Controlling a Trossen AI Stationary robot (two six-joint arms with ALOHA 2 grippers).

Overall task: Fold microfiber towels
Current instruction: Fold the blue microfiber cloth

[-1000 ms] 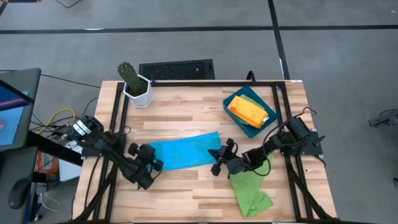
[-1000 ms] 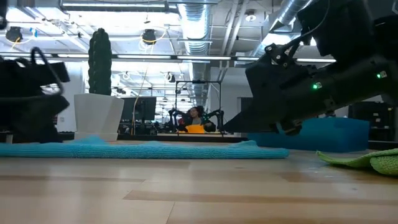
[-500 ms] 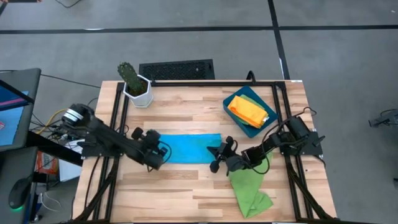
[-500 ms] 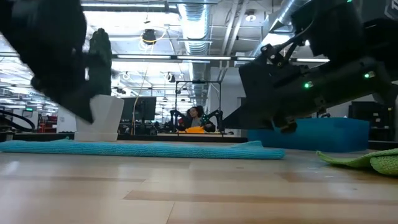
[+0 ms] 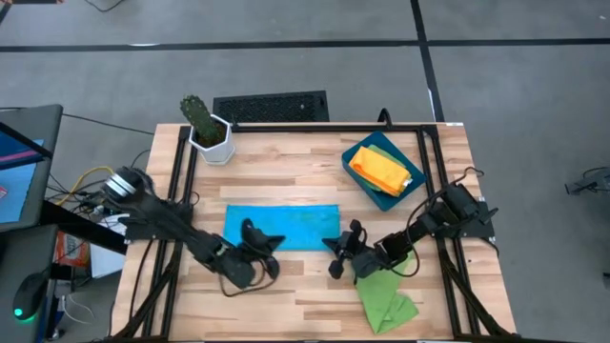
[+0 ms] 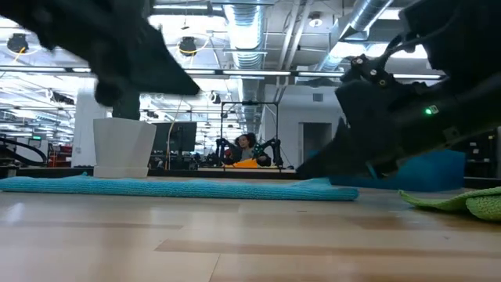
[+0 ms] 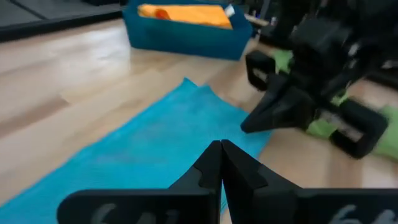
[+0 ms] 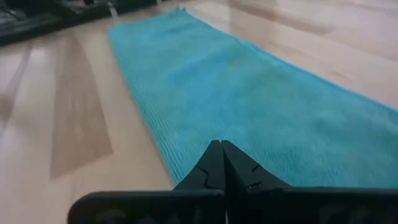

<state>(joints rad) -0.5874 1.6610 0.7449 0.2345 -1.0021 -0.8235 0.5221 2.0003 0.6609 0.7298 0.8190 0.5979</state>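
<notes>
A bright blue towel (image 5: 281,227) lies flat on the wooden table as a long rectangle, also showing in the low view (image 6: 180,188). My left gripper (image 5: 274,242) is shut and hangs above the towel's near edge (image 7: 221,146), touching nothing. My right gripper (image 5: 330,248) is shut, and its tips (image 8: 221,148) stand low at the towel's near right corner. A lime green towel (image 5: 386,291) lies crumpled at the near right. A folded orange towel (image 5: 381,171) rests in the dark-blue tray (image 5: 367,193). My right gripper comes from the table's right, slanting down, with its shut tips over the blue towel's near right corner (image 8: 186,155). I cannot tell whether they touch the cloth. The towel lies flat and slack on the table.
A potted cactus (image 5: 208,129) stands at the far left corner. The tray stands at the far right. Black frame rails (image 5: 181,171) run along the table's left and right sides. Bare wood lies in front of the blue towel (image 5: 286,295).
My left gripper has left the blue towel's left end, risen, tipped up toward level and swung toward the right along the towel's near edge. The towel's left end, which slanted toward the near edge, now lies straight. My right gripper has shifted slightly toward the near edge.
</notes>
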